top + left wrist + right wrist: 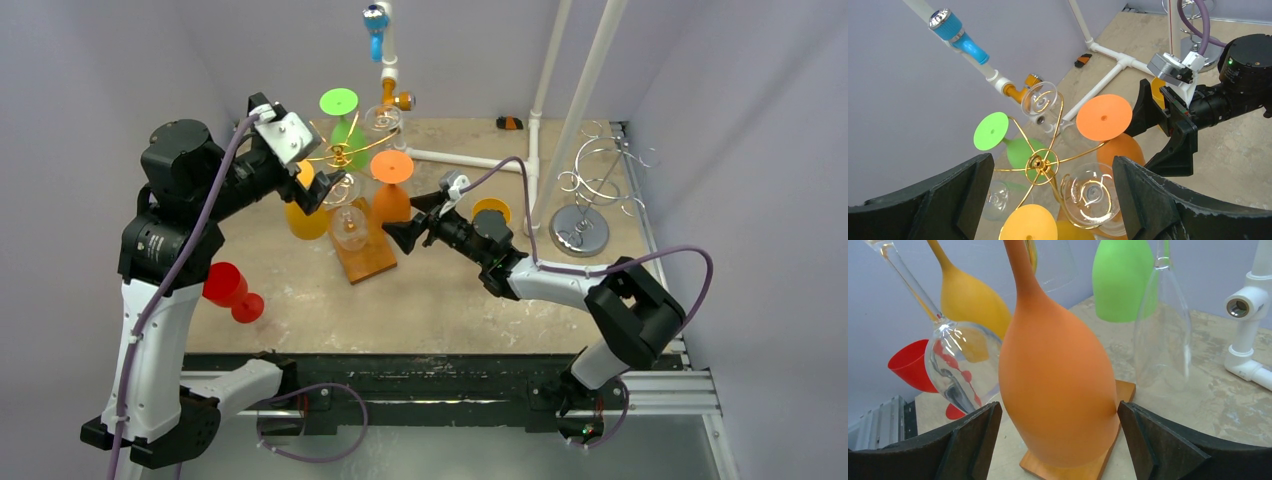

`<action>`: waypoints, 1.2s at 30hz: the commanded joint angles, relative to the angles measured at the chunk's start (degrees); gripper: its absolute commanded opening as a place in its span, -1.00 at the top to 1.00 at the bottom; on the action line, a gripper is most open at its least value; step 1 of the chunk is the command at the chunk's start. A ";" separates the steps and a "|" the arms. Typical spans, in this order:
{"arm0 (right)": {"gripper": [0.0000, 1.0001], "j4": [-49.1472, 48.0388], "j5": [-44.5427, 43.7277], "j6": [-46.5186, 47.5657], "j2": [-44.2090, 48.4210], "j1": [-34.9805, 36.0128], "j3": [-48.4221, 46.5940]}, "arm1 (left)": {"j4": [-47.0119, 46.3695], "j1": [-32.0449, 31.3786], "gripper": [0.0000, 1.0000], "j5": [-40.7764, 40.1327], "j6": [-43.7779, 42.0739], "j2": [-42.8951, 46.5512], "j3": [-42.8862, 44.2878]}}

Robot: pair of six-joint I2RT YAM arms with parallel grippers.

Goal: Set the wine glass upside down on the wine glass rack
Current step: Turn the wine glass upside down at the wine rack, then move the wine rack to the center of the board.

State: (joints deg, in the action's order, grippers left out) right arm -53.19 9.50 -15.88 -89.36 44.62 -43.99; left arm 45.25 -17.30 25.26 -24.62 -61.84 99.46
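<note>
An orange wine glass (391, 200) hangs upside down from the gold wire rack (340, 155), foot up and bowl just above the rack's wooden base (366, 260). My right gripper (412, 220) is open around the bowl (1058, 385). Its right finger (1158, 440) just touches the bowl, and there is a gap at the left finger (968, 440). My left gripper (320, 188) hovers open above the rack hub (1040, 162) and holds nothing. In the left wrist view the orange foot (1104, 117) rests on a gold arm.
Green (345, 125), yellow (305, 215) and clear (350, 230) glasses hang close together on the same rack. A red glass (230, 290) stands on the table at the left. A white pipe frame (535, 130) and a silver rack (590, 200) stand at the right.
</note>
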 commanded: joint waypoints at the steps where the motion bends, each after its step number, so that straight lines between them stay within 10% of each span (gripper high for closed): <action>1: -0.98 0.07 -2.85 0.01 2.59 0.04 -1.04 | -1.53 -0.01 -0.93 -1.15 0.47 0.58 -0.62; 16: -0.98 24.17 -17.96 0.58 17.55 11.77 1.19 | -0.30 -0.01 -1.00 -0.04 0.81 2.73 -4.31; 21: -0.59 23.92 -21.20 -6.54 18.23 16.63 7.42 | 3.71 -0.01 -1.00 4.04 -2.78 6.79 -7.94; 36: -0.09 18.91 -24.75 -16.48 7.29 19.18 9.62 | 21.70 -0.01 -0.39 7.97 -46.69 26.61 -42.83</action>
State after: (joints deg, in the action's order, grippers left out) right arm -30.28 -11.75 -28.80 -79.20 63.20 -34.13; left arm 64.75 -17.32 32.82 -55.44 -36.58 63.35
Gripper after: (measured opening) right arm 0.561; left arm 0.746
